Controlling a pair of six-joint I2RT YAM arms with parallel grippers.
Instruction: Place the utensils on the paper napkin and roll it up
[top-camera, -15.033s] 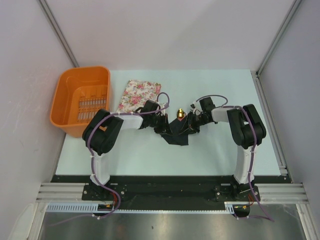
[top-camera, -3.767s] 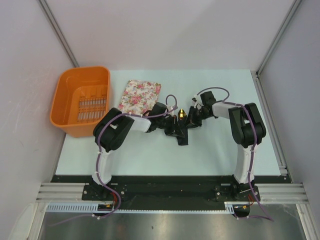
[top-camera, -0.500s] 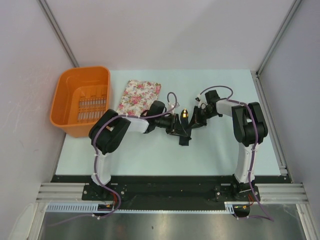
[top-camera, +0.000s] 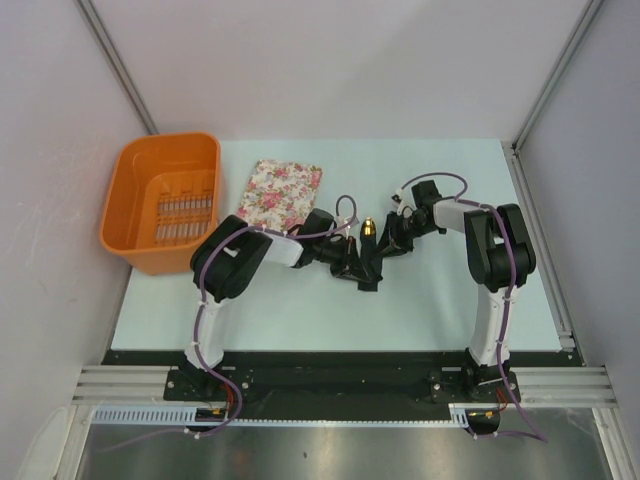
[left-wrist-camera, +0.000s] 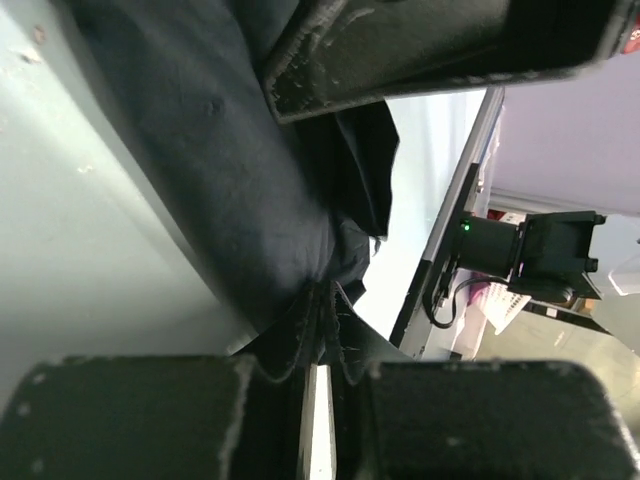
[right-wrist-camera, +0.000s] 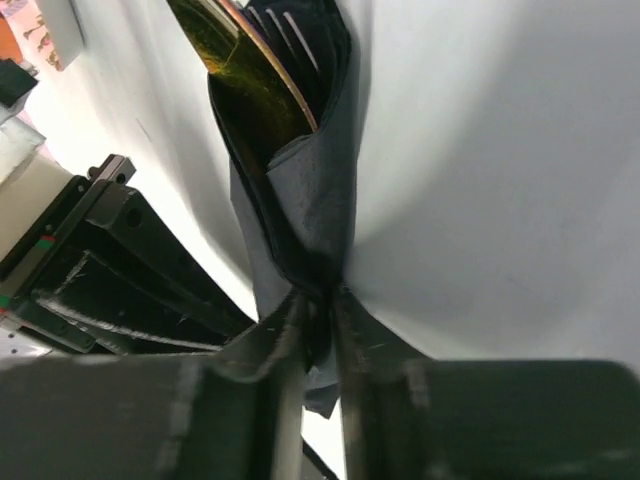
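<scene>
Tabletop (top-camera: 300, 315) bare from paper napkin (top-camera: 367, 277) roll to near edge

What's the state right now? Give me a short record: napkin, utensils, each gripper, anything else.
paper napkin: wrapped around the utensils
utensils: gold spoon head and fork tines poke out one end
left gripper: pinching a napkin fold
right gripper: pinching the napkin's middle
elsewhere: orange basket and floral cloth, off to the left
</scene>
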